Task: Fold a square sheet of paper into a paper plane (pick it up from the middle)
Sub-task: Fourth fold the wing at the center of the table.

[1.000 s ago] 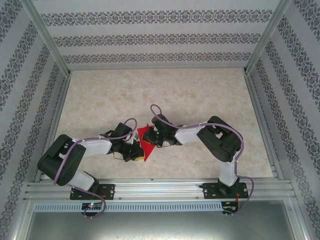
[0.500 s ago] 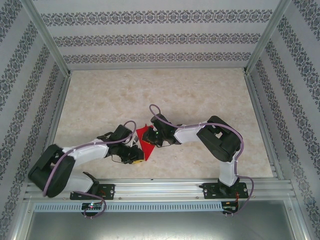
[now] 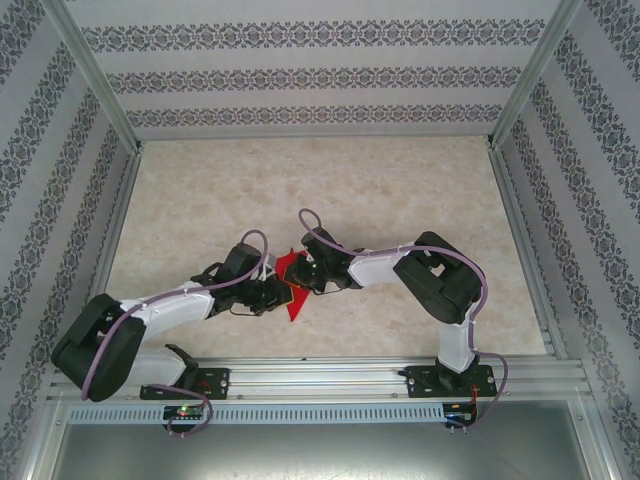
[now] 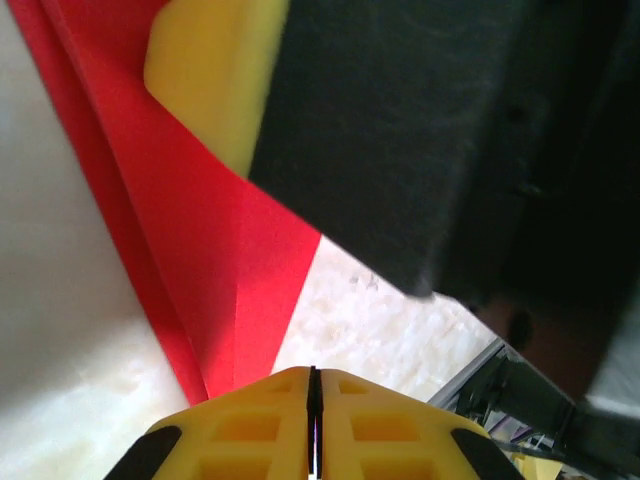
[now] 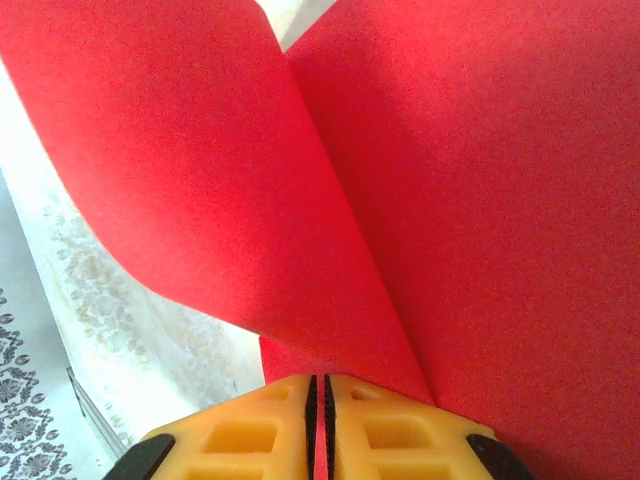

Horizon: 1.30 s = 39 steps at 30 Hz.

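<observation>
Thin bright red folded paper sheet (image 3: 292,288) held over pale stone-look table (image 3: 400,190). Right jaws clamped on it. Left jaws together at its tip; pinching or not, we cannot tell. Hard tug: rip or slip.

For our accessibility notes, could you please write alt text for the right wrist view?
Bright red paper, folded into two flaps that meet along a crease, is pinched between closed yellow jaws at the bottom centre. A pale marbled table and a patterned wall show at lower left.
</observation>
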### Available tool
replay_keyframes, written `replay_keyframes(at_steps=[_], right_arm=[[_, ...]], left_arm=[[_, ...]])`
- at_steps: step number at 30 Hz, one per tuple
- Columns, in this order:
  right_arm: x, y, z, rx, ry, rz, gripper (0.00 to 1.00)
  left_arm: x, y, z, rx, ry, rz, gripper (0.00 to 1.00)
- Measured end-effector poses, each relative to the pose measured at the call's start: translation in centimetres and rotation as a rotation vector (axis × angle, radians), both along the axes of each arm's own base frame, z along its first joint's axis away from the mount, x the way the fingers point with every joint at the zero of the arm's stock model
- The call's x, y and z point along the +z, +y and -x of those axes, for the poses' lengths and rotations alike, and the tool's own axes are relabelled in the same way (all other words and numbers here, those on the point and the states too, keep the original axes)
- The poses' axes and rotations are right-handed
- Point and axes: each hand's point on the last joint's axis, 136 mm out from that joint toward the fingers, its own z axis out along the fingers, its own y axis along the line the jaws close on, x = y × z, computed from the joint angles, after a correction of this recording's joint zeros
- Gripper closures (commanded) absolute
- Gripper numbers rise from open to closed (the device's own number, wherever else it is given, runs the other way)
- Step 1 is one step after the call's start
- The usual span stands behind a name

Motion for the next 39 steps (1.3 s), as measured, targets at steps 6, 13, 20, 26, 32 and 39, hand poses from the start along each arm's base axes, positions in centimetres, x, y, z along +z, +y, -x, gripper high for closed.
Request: replay_keyframes(at_steps=[6,13,20,26,32,39], right_arm=[[0.0,0.0,0.0,0.0,0.001,0.0,0.85],[-0.1,0.0,0.0,0.001,0.001,0.0,0.85],[-0.1,0.0,0.1,0.002,0.003,-0.001,0.85],[-0.1,0.0,0.1,0.003,0.004,-0.001,0.85],[-0.1,0.0,0.1,0.005,0.006,-0.002,0.85],[-0.1,0.0,0.1,0.005,0.006,-0.002,0.85]], left_arm=[[-0.9,-0.4,-0.5,0.003,0.008,0.007,0.88],[-3.5,-0.5,0.3,-0.017,0.089,-0.013,0.87],[-3.5,-0.9,0.7,-0.067,0.082,0.004,0.86],[-3.5,-1.5,1.6,-0.131,0.06,-0.01,0.85],[-3.5,-1.9,2.3,-0.17,0.045,-0.027,0.84],[-3.7,-2.0,2.4,-0.174,0.029,-0.052,0.85]])
